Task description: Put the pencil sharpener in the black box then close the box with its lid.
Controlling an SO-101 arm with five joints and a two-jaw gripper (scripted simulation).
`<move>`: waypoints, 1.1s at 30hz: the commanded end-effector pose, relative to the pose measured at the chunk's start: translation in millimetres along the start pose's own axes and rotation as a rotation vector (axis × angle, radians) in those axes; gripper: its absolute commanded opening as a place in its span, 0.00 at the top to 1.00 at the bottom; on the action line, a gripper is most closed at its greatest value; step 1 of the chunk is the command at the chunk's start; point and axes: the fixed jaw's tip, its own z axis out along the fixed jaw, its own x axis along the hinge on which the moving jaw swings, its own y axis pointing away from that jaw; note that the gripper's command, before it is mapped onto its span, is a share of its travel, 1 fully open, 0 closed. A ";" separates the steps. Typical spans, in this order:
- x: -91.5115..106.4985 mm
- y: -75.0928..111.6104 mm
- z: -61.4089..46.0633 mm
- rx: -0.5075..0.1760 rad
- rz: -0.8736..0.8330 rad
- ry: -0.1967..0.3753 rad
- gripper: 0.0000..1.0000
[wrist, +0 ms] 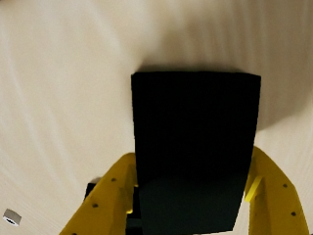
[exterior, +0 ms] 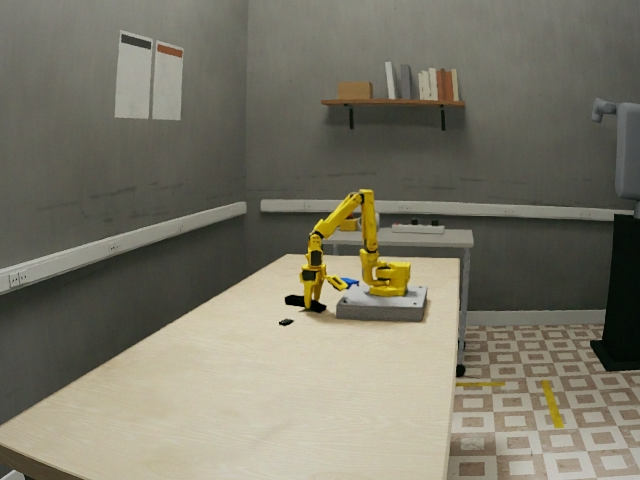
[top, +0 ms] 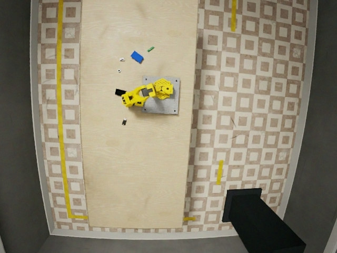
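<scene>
My gripper (exterior: 313, 299) is shut on a flat black lid (wrist: 194, 147), which fills the middle of the wrist view between the two yellow fingers. It is held low, close to the table top. The black box (top: 119, 91) lies just beside the gripper (top: 125, 100). In the side view the box (exterior: 294, 299) is left of the lid (exterior: 317, 306). In the wrist view only dark corners of the box (wrist: 139, 234) show from behind the lid. I cannot make out the pencil sharpener for certain. The inside of the box is hidden.
A small black-and-white object (top: 124, 121) lies on the table near the gripper. A blue block (top: 137, 56), a green piece (top: 150, 49) and two small white pieces (top: 121, 59) lie farther off. The grey base plate (top: 161, 95) holds the arm.
</scene>
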 end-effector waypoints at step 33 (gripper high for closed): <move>-8.0 7.8 12.8 -0.012 0.001 -0.021 0.79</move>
